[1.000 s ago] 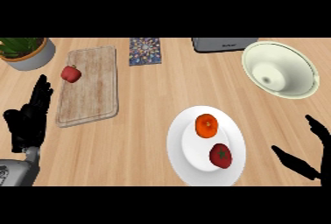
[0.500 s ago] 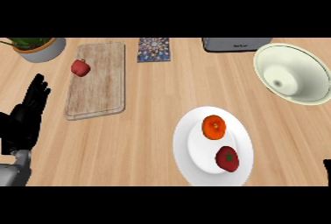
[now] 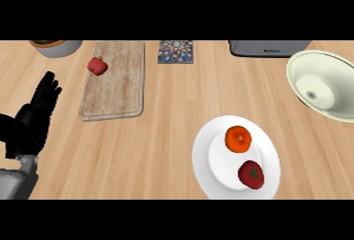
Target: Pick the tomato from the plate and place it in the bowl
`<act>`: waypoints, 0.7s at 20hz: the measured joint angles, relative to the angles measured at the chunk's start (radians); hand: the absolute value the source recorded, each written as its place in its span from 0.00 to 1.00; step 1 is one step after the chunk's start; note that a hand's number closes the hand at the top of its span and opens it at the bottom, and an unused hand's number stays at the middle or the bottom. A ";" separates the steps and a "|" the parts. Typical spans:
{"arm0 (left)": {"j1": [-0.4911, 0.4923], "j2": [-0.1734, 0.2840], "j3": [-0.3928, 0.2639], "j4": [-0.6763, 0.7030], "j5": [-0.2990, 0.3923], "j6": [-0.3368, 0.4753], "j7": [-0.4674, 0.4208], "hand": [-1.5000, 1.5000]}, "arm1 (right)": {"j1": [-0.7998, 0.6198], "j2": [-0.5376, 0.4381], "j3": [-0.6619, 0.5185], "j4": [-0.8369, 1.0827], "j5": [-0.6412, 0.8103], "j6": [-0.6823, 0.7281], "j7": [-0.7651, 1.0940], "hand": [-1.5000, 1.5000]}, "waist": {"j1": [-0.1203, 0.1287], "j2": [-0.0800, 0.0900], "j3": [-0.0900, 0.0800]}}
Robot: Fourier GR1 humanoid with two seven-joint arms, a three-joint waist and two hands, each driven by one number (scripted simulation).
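White plate, lower right of frame: holds dark red tomato near its lower rim and an orange fruit just above, apart from each other. Cream bowl, upper right, cut by right edge, well apart from plate; bare wood between. Cutting board, upper left, carrying small red item. Plant pot, patterned coaster, grey appliance along top edge. Left hand, left edge, fingers straight and upright, holding nothing. Broad bare counter mid-frame.
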 measured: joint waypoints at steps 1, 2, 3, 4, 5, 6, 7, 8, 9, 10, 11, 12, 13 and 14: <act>0.000 0.000 -0.001 -0.002 -0.001 -0.004 0.000 0.50 | -0.023 -0.008 0.000 -0.017 0.001 0.055 0.048 0.00 | 0.008 0.001 0.001; -0.005 -0.004 -0.002 0.000 -0.003 -0.003 0.000 0.50 | -0.048 -0.018 -0.002 -0.036 -0.007 0.110 0.094 0.00 | 0.011 0.002 0.001; -0.012 -0.003 -0.004 -0.002 -0.006 -0.004 0.008 0.50 | -0.071 -0.024 0.004 -0.041 -0.010 0.160 0.135 0.00 | 0.014 0.002 0.002; -0.015 -0.005 -0.004 -0.001 -0.006 -0.006 0.008 0.50 | -0.094 -0.030 0.011 -0.046 -0.015 0.209 0.172 0.00 | 0.017 0.002 0.002; -0.014 -0.004 -0.002 0.002 -0.005 -0.012 0.005 0.50 | -0.125 -0.030 0.019 -0.046 -0.019 0.254 0.202 0.00 | 0.021 0.003 0.003; -0.020 -0.003 0.000 0.004 -0.002 -0.019 0.009 0.50 | -0.156 -0.028 0.023 -0.038 -0.039 0.292 0.222 0.00 | 0.023 0.003 0.003; -0.023 -0.009 -0.001 0.005 -0.001 -0.019 0.011 0.50 | -0.190 -0.024 0.024 -0.024 -0.068 0.324 0.237 0.00 | 0.025 0.003 0.004; -0.026 -0.011 -0.002 0.010 -0.005 -0.021 0.012 0.50 | -0.228 -0.018 0.025 -0.010 -0.100 0.354 0.250 0.00 | 0.026 0.003 0.005; -0.023 -0.016 -0.004 0.012 -0.005 -0.022 0.012 0.50 | -0.264 -0.005 0.030 0.004 -0.124 0.378 0.264 0.00 | 0.027 0.003 0.005; -0.027 -0.011 0.001 0.007 -0.003 -0.027 0.022 0.50 | -0.293 0.002 0.028 0.028 -0.156 0.398 0.267 0.00 | 0.026 0.002 0.005; -0.033 -0.010 0.003 0.009 -0.003 -0.030 0.025 0.50 | -0.331 0.017 0.036 0.051 -0.178 0.418 0.276 0.00 | 0.026 0.001 0.006; -0.029 -0.015 0.002 0.011 -0.008 -0.028 0.019 0.50 | -0.360 0.025 0.039 0.064 -0.205 0.441 0.287 0.00 | 0.025 0.001 0.006; -0.029 -0.017 0.003 0.014 -0.009 -0.029 0.021 0.50 | -0.382 0.028 0.038 0.089 -0.232 0.458 0.289 0.00 | 0.024 0.000 0.006; -0.025 -0.027 -0.003 0.009 -0.015 -0.021 0.020 0.50 | -0.404 0.032 0.035 0.119 -0.260 0.474 0.290 0.00 | 0.024 0.000 0.006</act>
